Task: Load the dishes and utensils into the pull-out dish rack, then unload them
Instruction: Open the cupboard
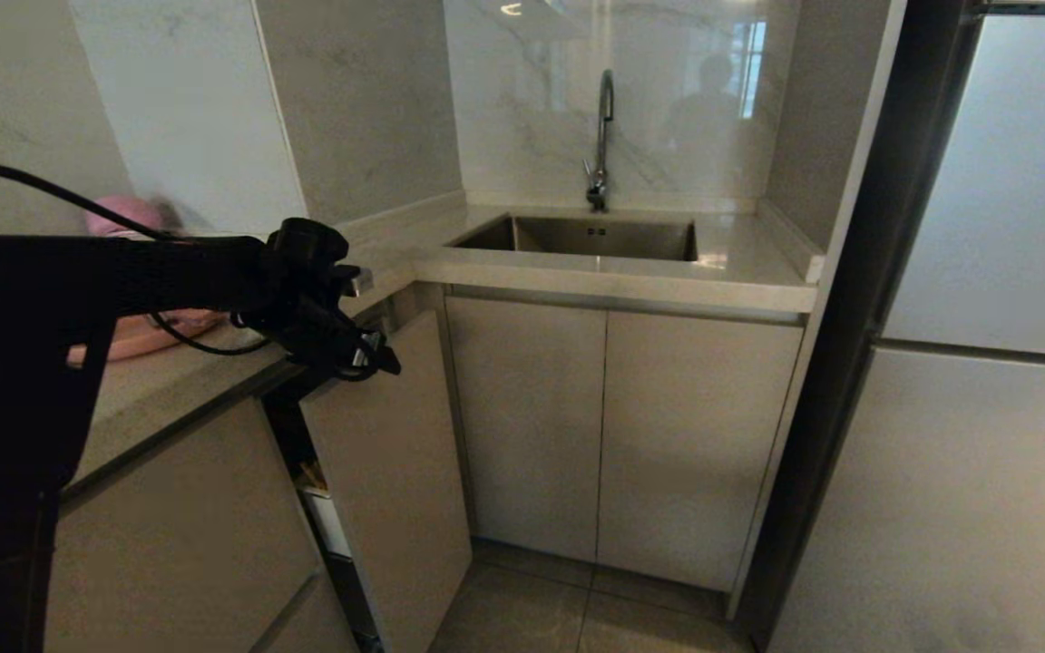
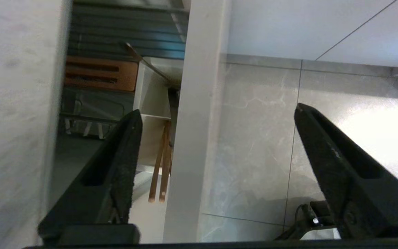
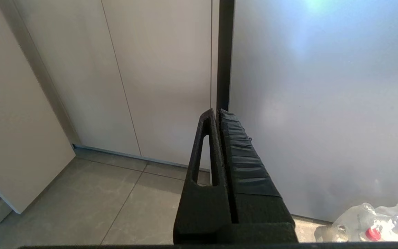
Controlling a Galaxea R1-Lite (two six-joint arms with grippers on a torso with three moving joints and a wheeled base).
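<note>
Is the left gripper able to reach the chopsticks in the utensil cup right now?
Probably yes: the left gripper is open above the rack door front, and the chopsticks stand uncovered in the utensil cup.

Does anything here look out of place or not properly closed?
Yes. The pull-out dish rack stands partly open beside the closed cabinet doors, with chopsticks in its white cup.
</note>
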